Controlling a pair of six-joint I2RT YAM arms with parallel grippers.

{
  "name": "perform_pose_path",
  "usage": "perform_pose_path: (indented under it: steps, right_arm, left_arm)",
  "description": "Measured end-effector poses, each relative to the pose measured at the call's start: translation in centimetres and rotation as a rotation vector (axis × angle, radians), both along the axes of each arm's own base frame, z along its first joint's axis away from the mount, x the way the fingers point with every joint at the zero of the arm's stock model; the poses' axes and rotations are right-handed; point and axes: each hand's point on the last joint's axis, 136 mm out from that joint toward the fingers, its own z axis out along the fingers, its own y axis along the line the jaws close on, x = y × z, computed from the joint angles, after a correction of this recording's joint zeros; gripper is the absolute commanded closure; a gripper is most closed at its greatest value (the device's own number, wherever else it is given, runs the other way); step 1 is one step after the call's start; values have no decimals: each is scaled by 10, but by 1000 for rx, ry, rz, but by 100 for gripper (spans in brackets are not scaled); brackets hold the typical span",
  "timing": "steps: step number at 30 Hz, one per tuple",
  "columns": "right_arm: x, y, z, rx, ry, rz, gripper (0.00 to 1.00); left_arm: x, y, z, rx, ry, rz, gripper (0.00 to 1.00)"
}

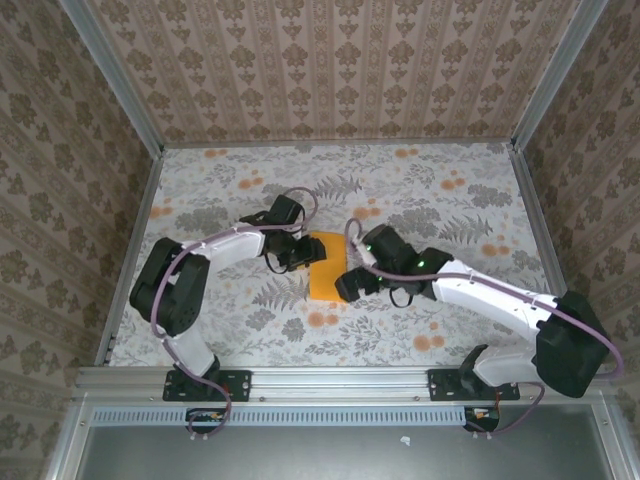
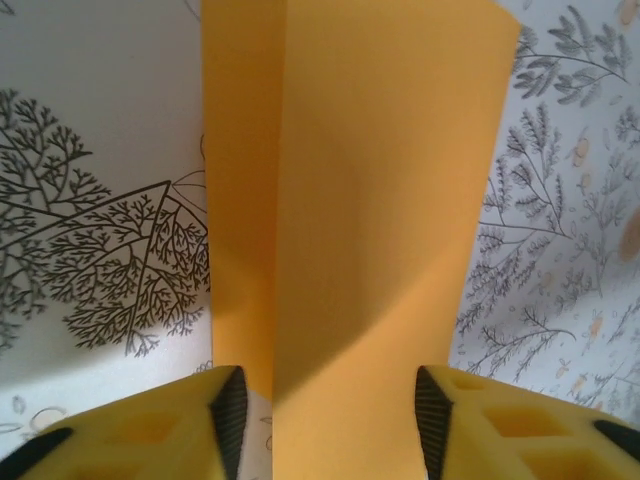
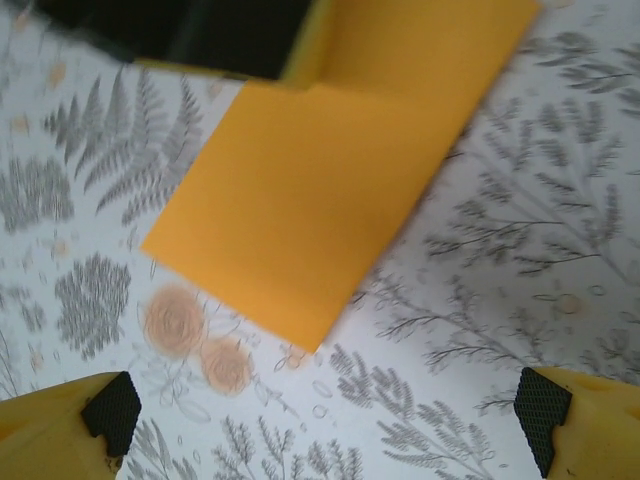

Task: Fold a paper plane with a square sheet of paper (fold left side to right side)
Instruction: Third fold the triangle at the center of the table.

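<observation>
Orange paper (image 1: 327, 266) lay folded at table (image 1: 470, 300) centre. Your left gripper (image 2: 330, 400) straddled it half open; your right gripper (image 3: 325, 408) gaped empty.

Top view: even, diffuse light from above, moderately bright. Shadows on the cloth (image 1: 400, 190) are soft and short, with no glare. The walls splay outward toward the frame edges, a wide-angle effect.

Left wrist view: sharp focus. The orange sheet (image 2: 380, 180) is bright in its upper part. A diagonal shadow darkens its lower end and its left strip.

Right wrist view: slight blur overall. The dark shape (image 3: 200, 30) at the top edge is out of focus, and the cloth print looks pale.
</observation>
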Motion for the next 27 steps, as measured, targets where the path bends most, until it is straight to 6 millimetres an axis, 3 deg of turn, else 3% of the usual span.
perform_pose_path:
  steps: [3, 7, 14, 21, 27]
  right_arm:
    - [-16, 14, -8, -72, -65, 103, 0]
    - [-27, 33, -26, -197, -164, 231, 0]
    - [-27, 47, -62, -389, -282, 357, 2]
    - [-16, 60, -73, -445, -350, 392, 19]
    - [-7, 73, -66, -416, -395, 378, 46]
  left_arm:
    - [-1, -1, -6, -5, 20, 15, 78]
    - [-1, -2, -7, -15, 27, 29, 90]
    - [0, -5, -5, -34, 30, 38, 97]
    - [0, -5, -8, -32, 38, 40, 98]
    - [-1, -5, -11, -27, 46, 40, 98]
